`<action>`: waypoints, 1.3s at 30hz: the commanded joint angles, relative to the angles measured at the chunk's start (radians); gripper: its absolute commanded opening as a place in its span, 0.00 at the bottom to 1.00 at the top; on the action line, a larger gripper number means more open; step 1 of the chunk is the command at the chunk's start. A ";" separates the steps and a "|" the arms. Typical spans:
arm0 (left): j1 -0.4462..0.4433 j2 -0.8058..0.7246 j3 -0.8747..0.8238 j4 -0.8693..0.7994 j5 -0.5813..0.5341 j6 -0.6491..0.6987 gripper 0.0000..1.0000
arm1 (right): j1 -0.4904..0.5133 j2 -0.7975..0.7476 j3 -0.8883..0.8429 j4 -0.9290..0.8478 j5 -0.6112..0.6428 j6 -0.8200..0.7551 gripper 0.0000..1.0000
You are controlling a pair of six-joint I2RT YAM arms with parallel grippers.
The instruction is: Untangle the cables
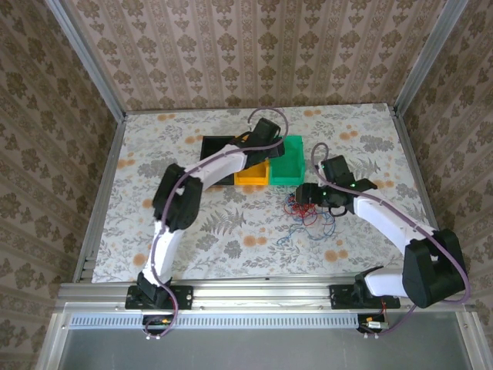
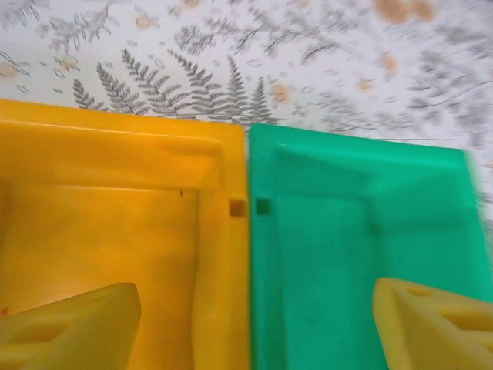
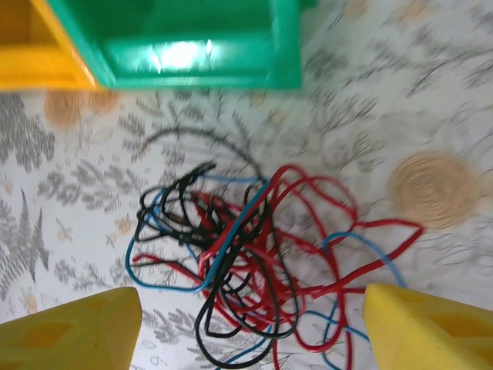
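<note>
Lying on the table (image 1: 192, 231) in one loose tangle: cables (image 1: 308, 216), red, black and blue, looped through each other. Sitting just in front of the green bin (image 1: 286, 166), near its front wall but apart from it. Straying to the right of the knot in the right wrist view, a few red and blue loops; arcing off toward the bin, a single black one.

Poised over the tangle: right gripper (image 3: 250, 327), jaws spread wide, yellow fingers (image 3: 85, 331) flanking the heap on either side. Cannot tell whether touching any strand. Nothing pinched.

Reaching out over the bins: left gripper (image 2: 254, 324), jaws likewise spread wide and holding nothing. Straddling the seam between the two bins, with one finger above the yellow bin (image 2: 115, 231) and the other above the green one. Set side by side, walls touching, yellow on the left. Directly left of the yellow bin, partly under the left arm: a black tray (image 1: 216, 148).
</note>
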 commanded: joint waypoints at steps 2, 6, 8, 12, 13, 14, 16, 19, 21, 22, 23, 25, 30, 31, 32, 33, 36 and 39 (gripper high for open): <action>-0.001 -0.261 -0.262 0.251 0.083 0.235 0.82 | 0.023 0.083 -0.030 0.066 -0.051 0.029 0.72; 0.003 -0.460 -0.605 0.353 0.122 0.379 0.86 | 0.106 0.215 0.040 0.126 -0.079 -0.007 0.70; 0.005 -0.546 -0.745 0.382 0.112 0.388 0.87 | 0.167 0.288 0.105 0.113 -0.100 -0.045 0.67; 0.003 -0.699 -0.939 0.408 0.089 0.386 0.89 | 0.292 0.370 0.225 0.072 -0.141 -0.123 0.66; -0.002 -0.724 -0.961 0.403 0.083 0.402 0.90 | 0.315 0.366 0.240 0.073 -0.155 -0.137 0.69; -0.008 -0.740 -0.972 0.393 0.074 0.416 0.90 | 0.326 0.356 0.244 0.076 -0.157 -0.140 0.71; -0.020 -0.755 -0.977 0.369 0.074 0.456 0.90 | 0.327 0.319 0.235 0.083 -0.129 -0.125 0.75; -0.046 -0.752 -0.970 0.349 0.109 0.529 0.91 | 0.317 0.261 0.224 0.040 -0.056 -0.131 0.80; -0.060 -0.734 -0.957 0.331 0.131 0.564 0.91 | 0.307 0.219 0.209 0.007 -0.032 -0.134 0.81; -0.063 -0.721 -0.949 0.321 0.152 0.578 0.91 | 0.300 0.196 0.195 -0.002 -0.030 -0.133 0.81; -0.065 -0.708 -0.942 0.313 0.165 0.589 0.91 | 0.292 0.173 0.180 -0.008 -0.030 -0.126 0.81; -0.068 -0.678 -0.925 0.300 0.173 0.596 0.91 | 0.282 0.135 0.150 -0.011 -0.037 -0.119 0.81; -0.067 -0.614 -0.899 0.330 0.171 0.567 0.87 | 0.280 0.136 0.105 -0.014 -0.070 -0.098 0.76; -0.067 -0.604 -0.894 0.333 0.177 0.560 0.86 | 0.280 0.148 0.101 -0.017 -0.083 -0.090 0.74; -0.067 -0.595 -0.890 0.331 0.181 0.554 0.85 | 0.280 0.159 0.097 -0.016 -0.092 -0.085 0.72; -0.067 -0.585 -0.886 0.326 0.184 0.549 0.85 | 0.281 0.171 0.093 -0.014 -0.097 -0.078 0.70; -0.067 -0.571 -0.894 0.327 0.189 0.537 0.82 | 0.281 0.196 0.081 -0.016 -0.099 -0.074 0.64; -0.066 -0.560 -0.910 0.340 0.193 0.525 0.79 | 0.281 0.205 0.066 -0.007 -0.081 -0.072 0.62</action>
